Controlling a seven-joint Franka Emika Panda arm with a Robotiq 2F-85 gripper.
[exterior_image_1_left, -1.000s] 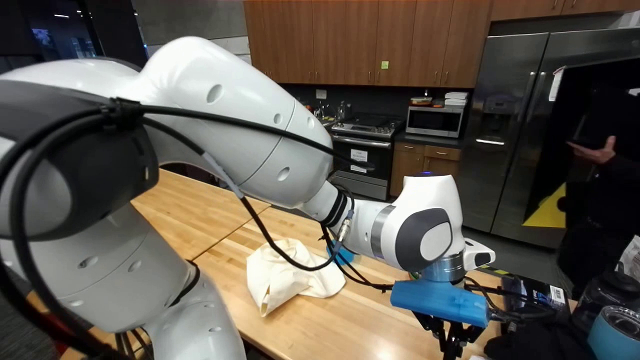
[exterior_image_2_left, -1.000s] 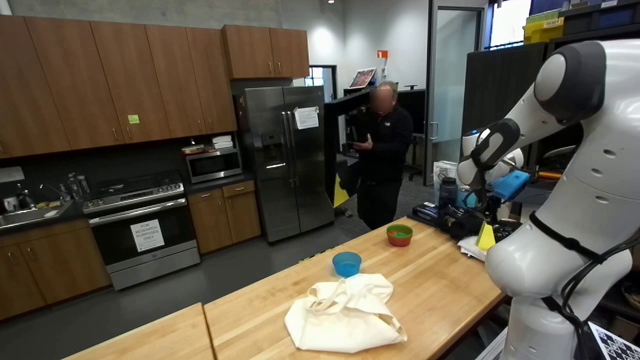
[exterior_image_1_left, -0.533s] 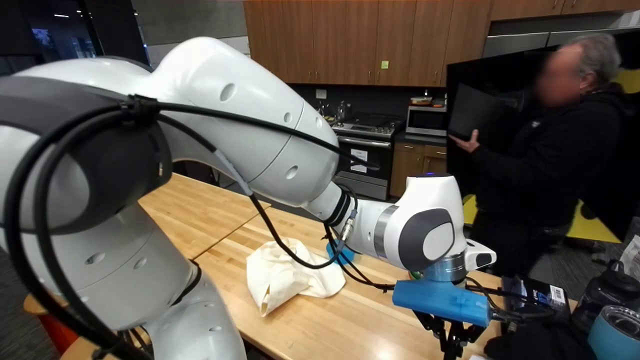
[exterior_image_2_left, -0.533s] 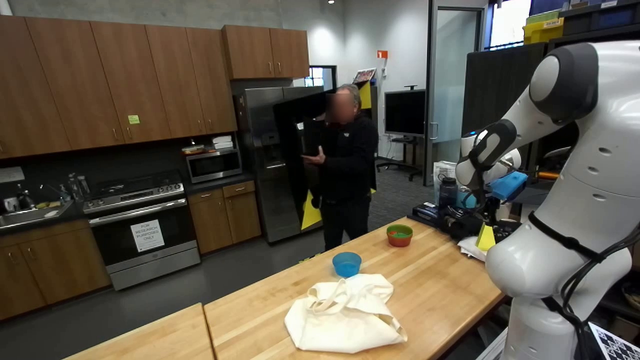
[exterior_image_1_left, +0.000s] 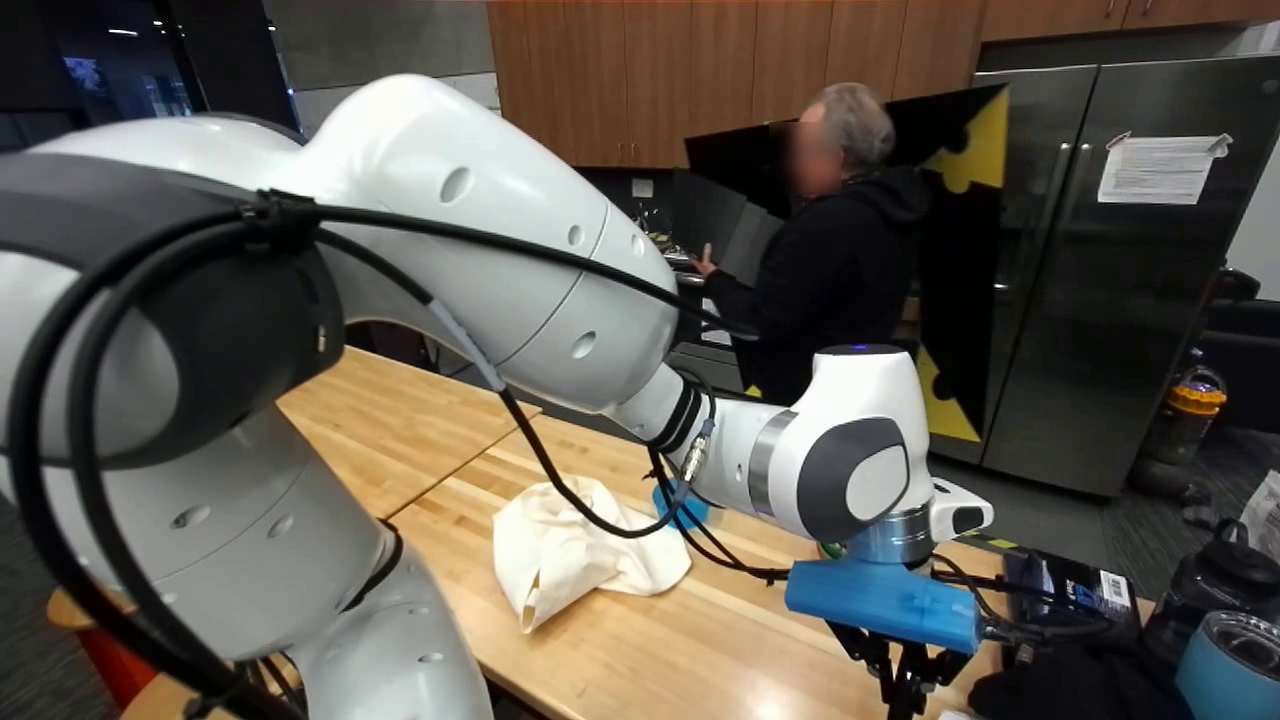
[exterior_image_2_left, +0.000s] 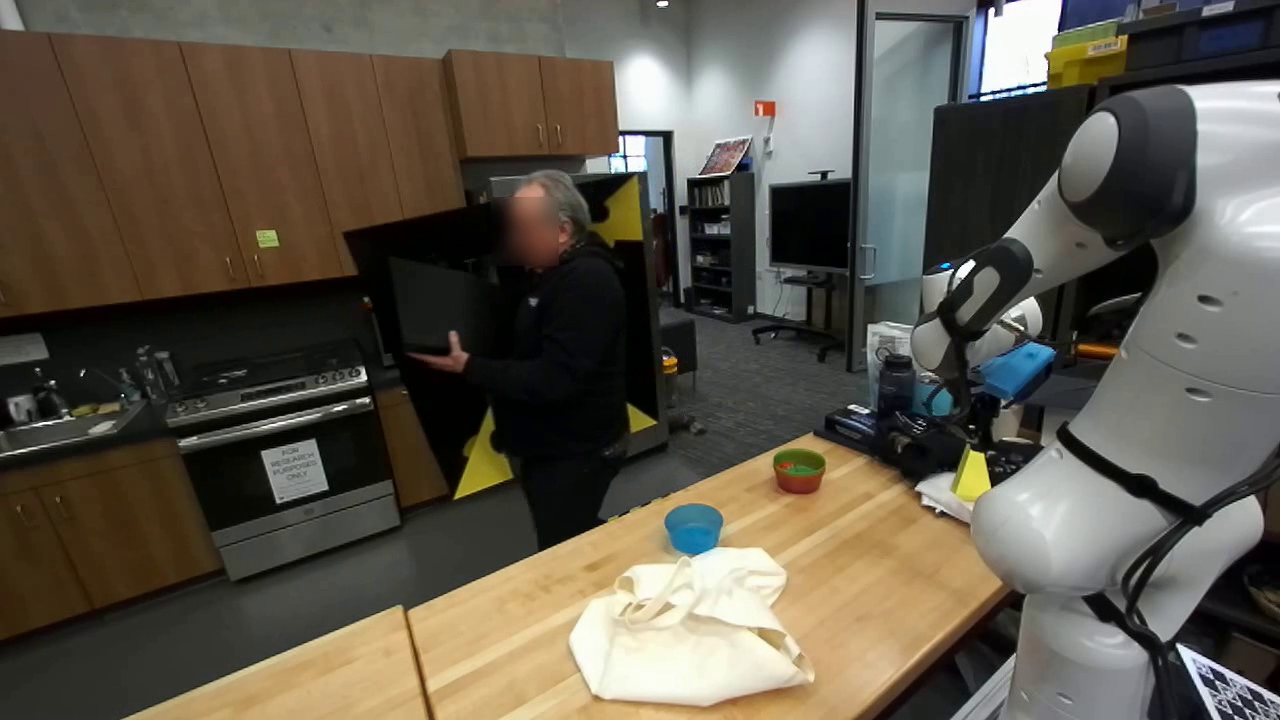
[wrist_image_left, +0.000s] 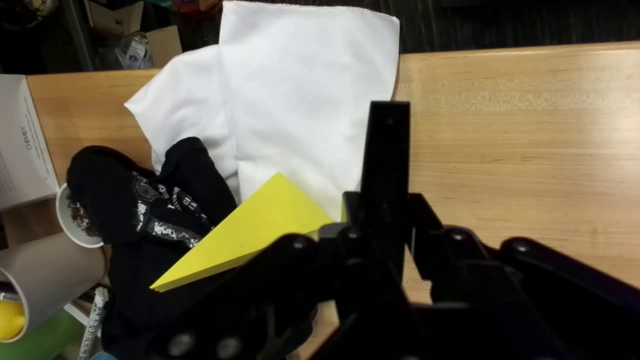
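Note:
My gripper (wrist_image_left: 389, 112) hangs over the table with its black fingers closed on a long black object. It also shows at the bottom of an exterior view (exterior_image_1_left: 903, 690). A yellow wedge-shaped block (wrist_image_left: 250, 225) lies just left of the fingers in the wrist view, partly hidden by the gripper. A white cloth (wrist_image_left: 310, 90) lies behind it, over the table edge. A black garment with shiny print (wrist_image_left: 120, 200) lies further left. A cream cloth bag (exterior_image_2_left: 690, 640), a blue bowl (exterior_image_2_left: 693, 530) and a green-and-red bowl (exterior_image_2_left: 800, 478) stand on the table, away from the gripper.
A white cup (wrist_image_left: 64, 215), a beige cup (wrist_image_left: 55, 275) and a white box (wrist_image_left: 22, 145) crowd the left of the wrist view. A dark bottle (exterior_image_1_left: 1215, 580) and a blue tumbler (exterior_image_1_left: 1230, 670) stand near the gripper. A man (exterior_image_2_left: 565, 350) carries dark panels beyond the table.
The arm's upper links shifted slightly early on and then stayed still. The gripper has hardly moved. The man has walked leftward past the table in both exterior views. The bag and bowls are unchanged.

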